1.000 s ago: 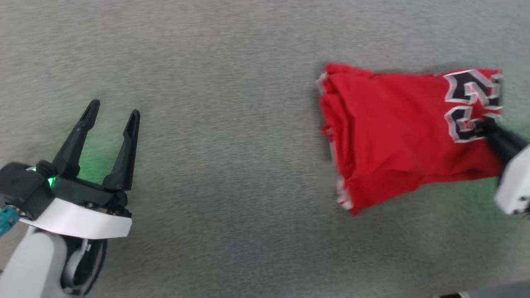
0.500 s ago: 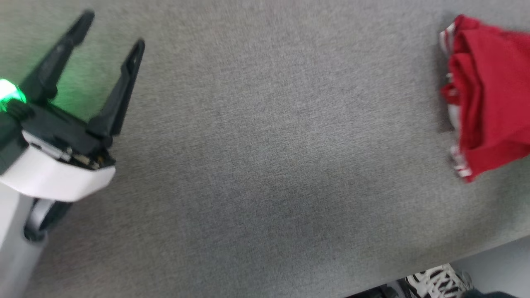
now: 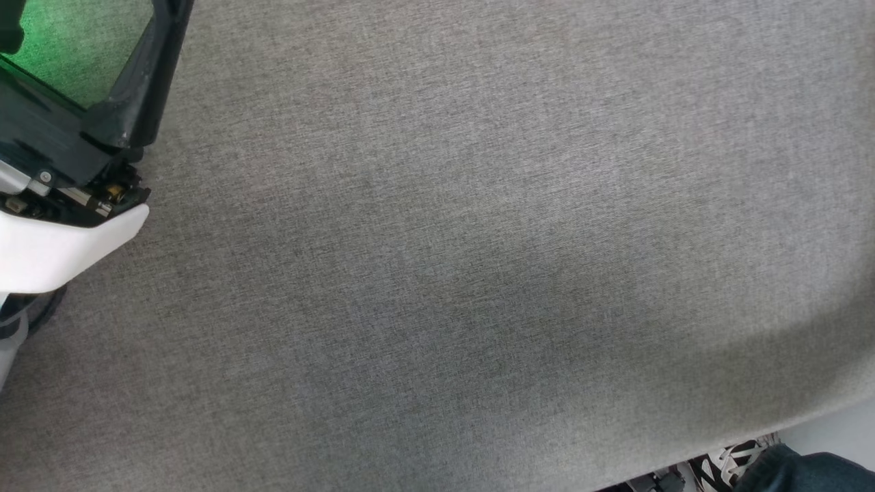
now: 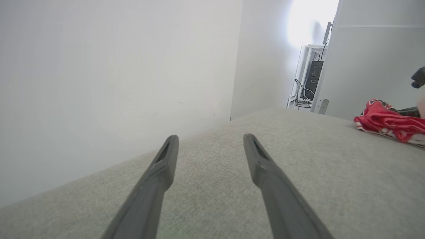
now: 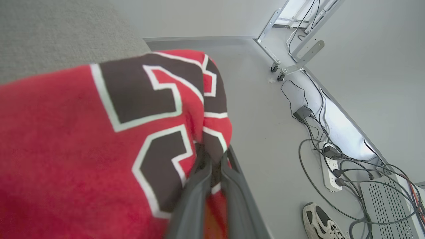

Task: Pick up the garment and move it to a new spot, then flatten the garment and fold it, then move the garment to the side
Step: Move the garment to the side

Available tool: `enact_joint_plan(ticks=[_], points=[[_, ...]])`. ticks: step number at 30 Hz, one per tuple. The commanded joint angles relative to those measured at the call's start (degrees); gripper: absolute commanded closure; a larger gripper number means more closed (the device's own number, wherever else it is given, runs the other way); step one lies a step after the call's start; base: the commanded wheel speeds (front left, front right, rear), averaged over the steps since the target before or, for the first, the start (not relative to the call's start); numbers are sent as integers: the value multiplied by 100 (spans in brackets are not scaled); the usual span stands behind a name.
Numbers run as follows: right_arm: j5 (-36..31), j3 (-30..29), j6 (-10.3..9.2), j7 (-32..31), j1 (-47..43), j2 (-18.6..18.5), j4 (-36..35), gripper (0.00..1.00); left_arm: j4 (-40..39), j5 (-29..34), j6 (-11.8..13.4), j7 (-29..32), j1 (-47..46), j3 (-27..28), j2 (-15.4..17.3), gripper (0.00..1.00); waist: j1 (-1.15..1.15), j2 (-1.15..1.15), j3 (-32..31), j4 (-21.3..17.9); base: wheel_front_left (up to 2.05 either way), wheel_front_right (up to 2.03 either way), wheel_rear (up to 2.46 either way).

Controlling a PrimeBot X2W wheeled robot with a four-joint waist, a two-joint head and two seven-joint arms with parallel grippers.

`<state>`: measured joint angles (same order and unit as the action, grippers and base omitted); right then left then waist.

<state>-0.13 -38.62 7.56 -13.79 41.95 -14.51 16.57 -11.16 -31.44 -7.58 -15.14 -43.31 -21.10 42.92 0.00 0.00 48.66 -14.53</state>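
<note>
Steadily to the side: hold the pinch, watch the edge

The right gripper (image 5: 215,152) is clenched on the garment (image 5: 83,139), its two dark fingers nipping a fold of red cloth beside the dark, white-outlined number print. Most of the shirt bunches to the left of those fingers in the right wrist view, over the grey fabric surface (image 5: 59,30). Ahead of the fingertips lies bare floor (image 5: 265,132) with a shoe (image 5: 320,220) on it, so the pinch seems to sit close to the surface's edge. The left gripper (image 4: 210,137) stands released, fingers spread just above the same surface, with the garment well off to its right.

Judging from this, the step in hand is the last one, carrying the shirt aside. Travel low and slow so the layers trail together rather than unrolling. Stop short of the edge so no cloth hangs over, lower the fold onto the surface, and only then let go
</note>
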Motion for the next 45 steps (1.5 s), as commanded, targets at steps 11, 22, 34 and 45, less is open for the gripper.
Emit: enact_joint_plan(ticks=[11,22,34,45], points=[[-114,484,-14,161,-256,-244,94,0,416,42,18,2,549,315,-430,0,0,0,-650,226,0,0,0],[362,2053,-15,206,-1083,-73,-649,0,1169,32,18,0,1971,888,-1371,0,0,0,-2083,733,0,0,0],[607,3503,-14,1517,-1790,184,-124,0,2047,46,18,0,3194,1428,-2092,0,0,0,-3259,1416,0,0,0],[905,3735,-14,2211,-2548,313,-41,0,2124,223,17,0,4064,1770,-2464,0,0,0,-3976,1702,0,0,0]])
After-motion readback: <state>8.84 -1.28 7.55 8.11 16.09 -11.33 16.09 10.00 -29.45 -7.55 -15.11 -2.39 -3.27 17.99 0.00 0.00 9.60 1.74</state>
